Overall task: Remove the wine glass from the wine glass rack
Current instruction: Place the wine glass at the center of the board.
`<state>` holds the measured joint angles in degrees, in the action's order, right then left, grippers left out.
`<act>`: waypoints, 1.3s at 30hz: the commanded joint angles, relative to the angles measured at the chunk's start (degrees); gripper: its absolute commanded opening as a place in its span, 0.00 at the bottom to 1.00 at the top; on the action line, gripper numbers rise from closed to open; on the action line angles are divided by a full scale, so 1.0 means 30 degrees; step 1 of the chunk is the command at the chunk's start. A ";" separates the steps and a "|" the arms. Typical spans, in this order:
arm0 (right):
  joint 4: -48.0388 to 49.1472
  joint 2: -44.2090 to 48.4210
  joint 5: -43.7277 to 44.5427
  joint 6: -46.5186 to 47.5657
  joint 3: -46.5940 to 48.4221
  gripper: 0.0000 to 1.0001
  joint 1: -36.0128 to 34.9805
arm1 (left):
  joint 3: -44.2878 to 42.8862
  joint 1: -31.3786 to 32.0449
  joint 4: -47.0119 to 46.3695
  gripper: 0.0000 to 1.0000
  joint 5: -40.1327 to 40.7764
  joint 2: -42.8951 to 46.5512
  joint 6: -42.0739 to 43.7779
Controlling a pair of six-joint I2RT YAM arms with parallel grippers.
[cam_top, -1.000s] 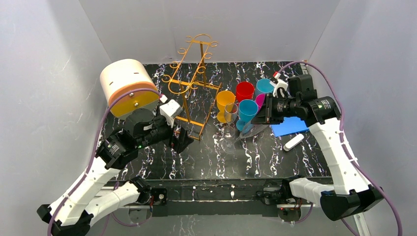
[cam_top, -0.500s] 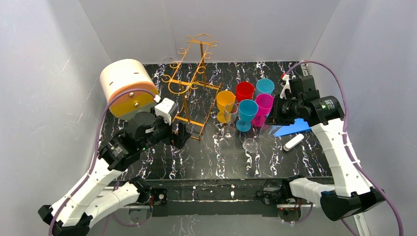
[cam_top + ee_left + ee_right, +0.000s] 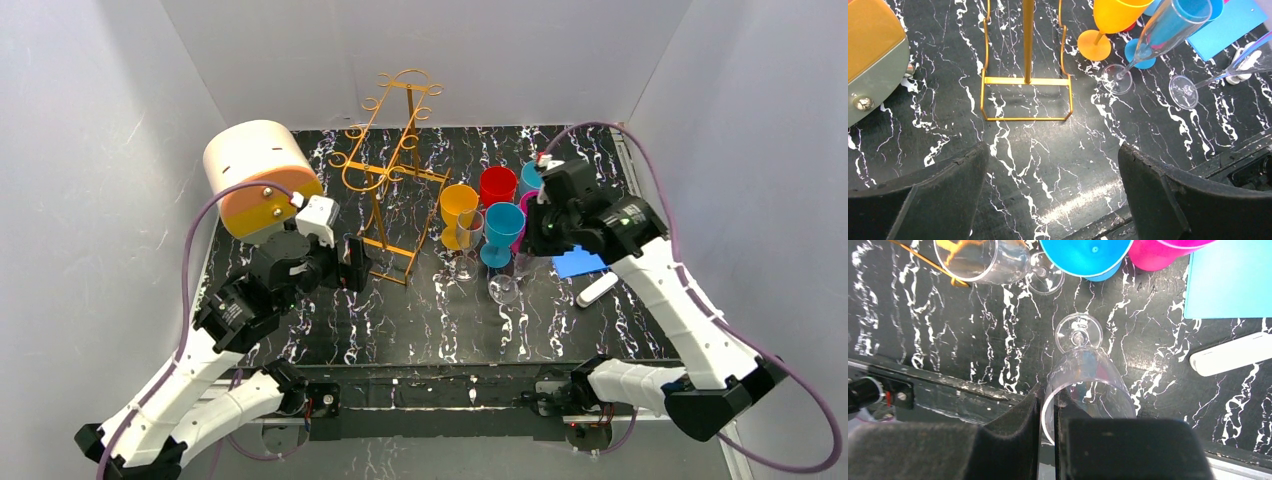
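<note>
The golden wire wine glass rack (image 3: 391,168) stands at the back left of the table, with no glass hanging on it; its rectangular base (image 3: 1026,99) lies just ahead of my left gripper. My left gripper (image 3: 352,262) hovers open and empty over the table in front of the rack, its fingers (image 3: 938,190) wide apart. My right gripper (image 3: 1048,397) is shut on the rim of a clear wine glass (image 3: 1083,375), one finger inside the bowl and one outside. The glass hangs roughly upright, its foot (image 3: 505,289) at or just above the tabletop.
Orange (image 3: 458,208), red (image 3: 497,185) and blue (image 3: 503,224) goblets and another clear glass (image 3: 468,232) crowd behind the held glass. A blue card (image 3: 577,263) and a white stick (image 3: 597,289) lie to its right. A cream-and-orange cylindrical box (image 3: 258,178) sits left of the rack.
My right wrist turned nearly in place, bringing the held glass from tilted toward upright. My left gripper drew back slightly to the left.
</note>
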<state>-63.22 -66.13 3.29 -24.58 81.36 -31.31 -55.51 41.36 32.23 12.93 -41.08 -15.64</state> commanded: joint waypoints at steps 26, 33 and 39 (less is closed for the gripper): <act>0.4725 -0.2162 0.5897 -0.1764 -0.2789 0.01 -0.5088 | 0.0093 -0.0061 0.1270 0.98 0.0757 -0.0439 -0.0734; 0.4203 -0.2951 0.5610 -0.1263 -0.2127 0.01 -0.5076 | 0.0001 -0.0048 0.1414 0.98 0.0725 -0.0710 -0.0544; 0.3703 -0.3293 0.5465 -0.0392 -0.1446 0.15 -0.5072 | -0.0132 -0.0074 0.1381 0.98 0.0678 -0.0763 -0.0383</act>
<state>-50.70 -75.07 19.05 -28.01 74.41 -46.33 -55.51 41.36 35.27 14.98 -43.42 -17.32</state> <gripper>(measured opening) 0.176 0.983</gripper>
